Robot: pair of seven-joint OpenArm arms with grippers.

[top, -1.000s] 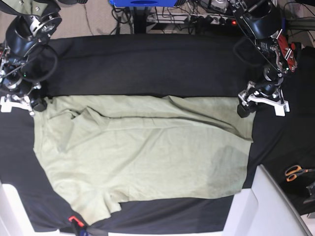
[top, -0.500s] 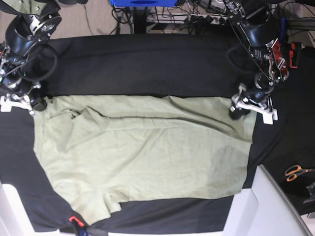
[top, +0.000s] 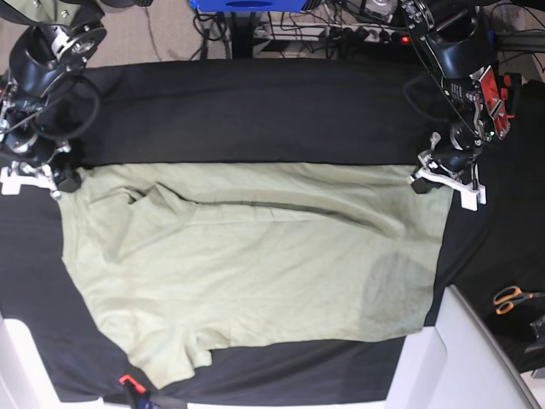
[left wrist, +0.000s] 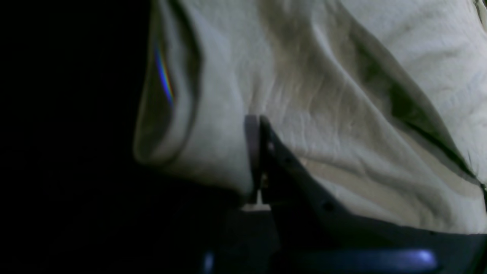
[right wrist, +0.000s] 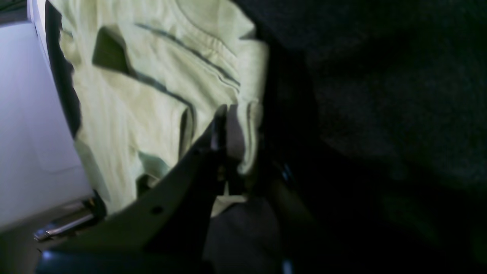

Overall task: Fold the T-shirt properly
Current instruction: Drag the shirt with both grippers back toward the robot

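Note:
The pale sage-green T-shirt (top: 247, 273) lies spread and creased on the black table cloth (top: 247, 111). My left gripper (top: 423, 181) is at the shirt's far right corner, jaws shut on the fabric. In the left wrist view the left gripper (left wrist: 255, 122) pinches a fold of the T-shirt (left wrist: 335, 87). My right gripper (top: 65, 181) holds the far left corner. In the right wrist view the right gripper (right wrist: 228, 114) is shut on the edge of the T-shirt (right wrist: 152, 76). The shirt's far edge runs fairly straight between the two grippers.
Orange-handled scissors (top: 511, 298) lie at the right, beside a white board (top: 477, 358). Another white panel (top: 17, 366) sits at the bottom left. A small red clip (top: 126, 381) is at the near edge. Cables and a blue stand (top: 247, 4) lie beyond the table.
My left gripper has shut on the shirt's far right corner. The right gripper has kept its grip and place.

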